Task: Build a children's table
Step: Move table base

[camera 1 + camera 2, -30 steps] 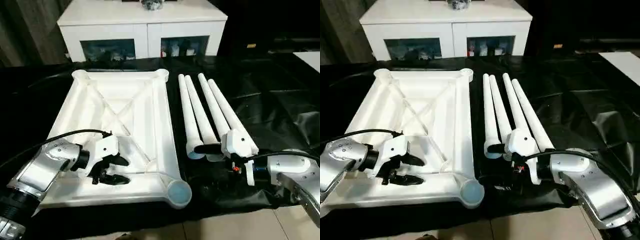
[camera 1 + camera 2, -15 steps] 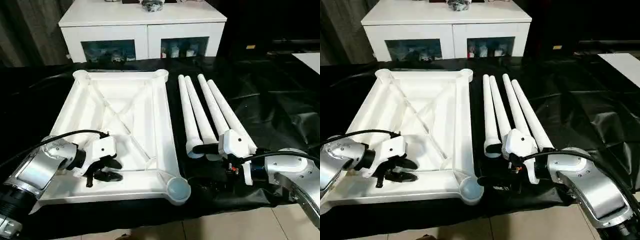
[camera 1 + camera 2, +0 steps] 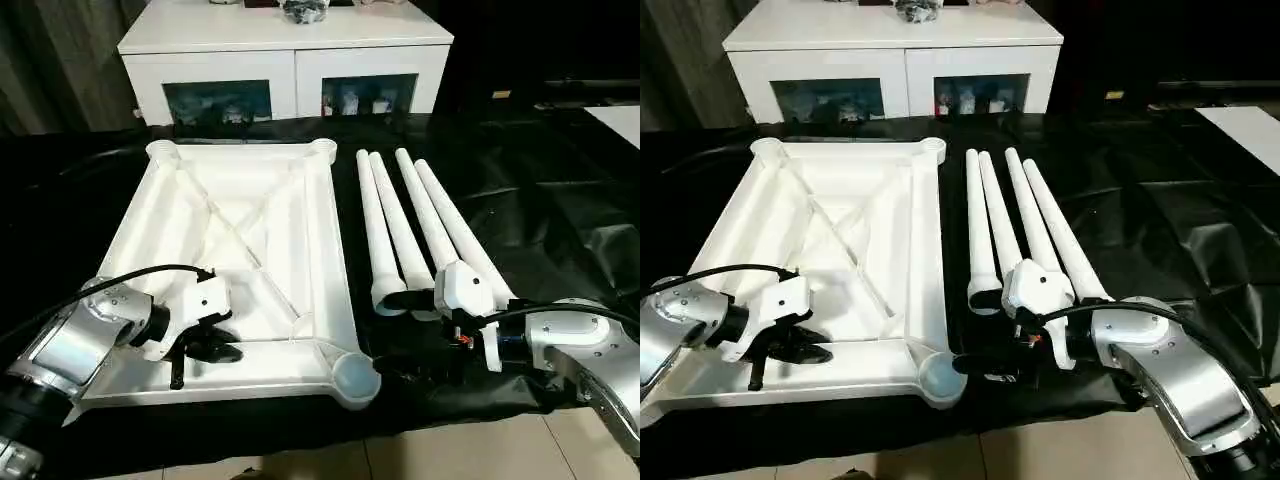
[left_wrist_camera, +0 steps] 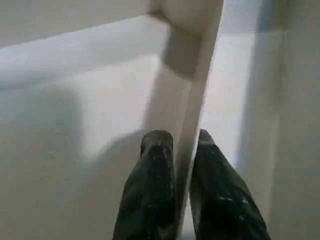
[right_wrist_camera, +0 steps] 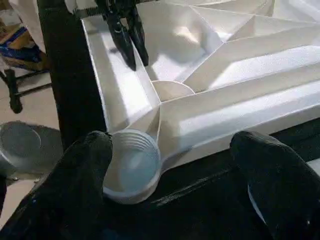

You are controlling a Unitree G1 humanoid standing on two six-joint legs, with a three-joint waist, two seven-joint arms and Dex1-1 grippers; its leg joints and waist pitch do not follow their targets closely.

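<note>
Our left hand (image 4: 182, 150) is clamped on a thin rib of the upturned table top (image 3: 300, 200). Our right hand (image 5: 175, 170) is spread apart facing its nearest corner socket (image 5: 132, 162), both fingertips in view. Four legs (image 3: 410, 225) lie beyond, the right two's near ends hidden by the wrist.

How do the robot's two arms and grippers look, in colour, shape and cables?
Both forearms are rounded silver metal. Each ends in a white plastic wrist block carrying two black fingers, on the left gripper and the right gripper. A thin black cable arcs over the left arm; another crosses the right.

Left tool (image 4: 182, 150) now pinching table rib (image 4: 197, 100)
</note>
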